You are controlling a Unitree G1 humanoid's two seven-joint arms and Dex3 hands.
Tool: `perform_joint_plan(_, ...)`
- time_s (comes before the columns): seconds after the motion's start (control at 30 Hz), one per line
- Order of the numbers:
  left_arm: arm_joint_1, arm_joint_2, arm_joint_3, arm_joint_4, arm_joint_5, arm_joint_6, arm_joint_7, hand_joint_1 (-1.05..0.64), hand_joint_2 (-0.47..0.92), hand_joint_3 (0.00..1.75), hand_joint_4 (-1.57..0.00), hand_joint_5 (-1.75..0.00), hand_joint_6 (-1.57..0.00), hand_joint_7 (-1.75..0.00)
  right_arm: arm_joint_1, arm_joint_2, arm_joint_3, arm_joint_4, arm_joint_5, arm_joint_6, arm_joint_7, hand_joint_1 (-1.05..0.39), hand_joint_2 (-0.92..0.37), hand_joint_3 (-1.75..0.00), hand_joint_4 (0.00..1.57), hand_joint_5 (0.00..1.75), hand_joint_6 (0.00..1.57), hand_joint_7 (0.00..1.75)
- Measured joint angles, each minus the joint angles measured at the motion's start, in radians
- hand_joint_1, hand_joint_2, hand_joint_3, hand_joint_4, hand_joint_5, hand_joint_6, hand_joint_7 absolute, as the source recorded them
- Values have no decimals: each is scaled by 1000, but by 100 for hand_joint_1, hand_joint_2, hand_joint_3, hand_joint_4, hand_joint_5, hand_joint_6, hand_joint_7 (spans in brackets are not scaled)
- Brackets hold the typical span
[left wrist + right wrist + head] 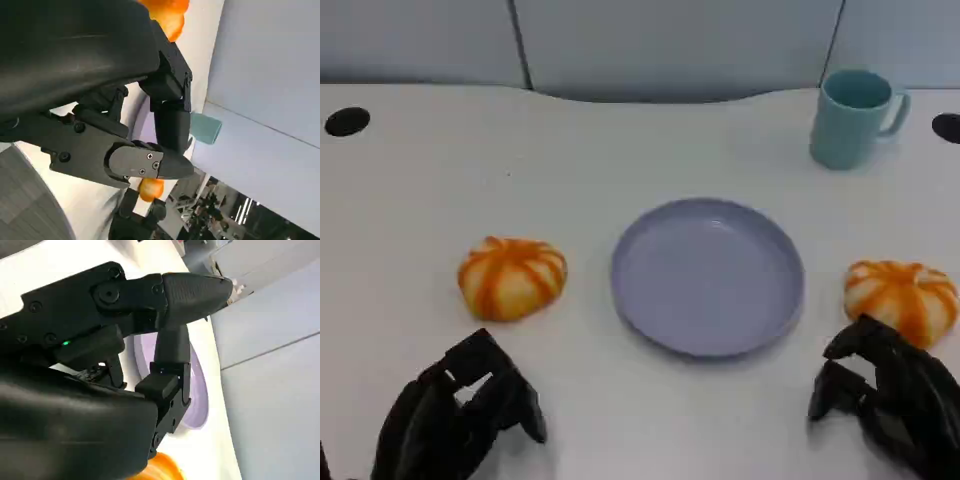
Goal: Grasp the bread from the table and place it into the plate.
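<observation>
Both my hands are waiting near the bread.
My left hand [460,410] and right hand [885,395] are holding nothing, fingers closed; the plate [708,275] is lying between two breads.

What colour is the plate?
The plate is pale lilac, plain, clearest in the head view.

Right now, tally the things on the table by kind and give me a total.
Bread rolls: 2, one left of the plate, one right of it
Plates: 1
Mugs: 1
Total: 4
</observation>
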Motion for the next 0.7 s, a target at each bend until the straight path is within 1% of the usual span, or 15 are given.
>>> perform_joint_plan(0.27,-2,0,4,7,1,-1,-3,-60,92,25,-73,-175,-64,-142,-6,0,-1,4,-1,5,0,-56,-92,-38,62,169,59,135)
perform_joint_plan(0.4,1,-1,4,-2,2,-6,-3,-62,92,24,-74,-175,-65,-142,-1,1,0,-5,-2,9,0,-56,-92,-35,63,170,61,134)
perform_joint_plan(0.7,-1,0,4,-5,2,3,-3,-62,92,24,-73,-175,-65,-139,8,2,1,-16,-2,17,13,-56,-92,-36,61,172,61,135)
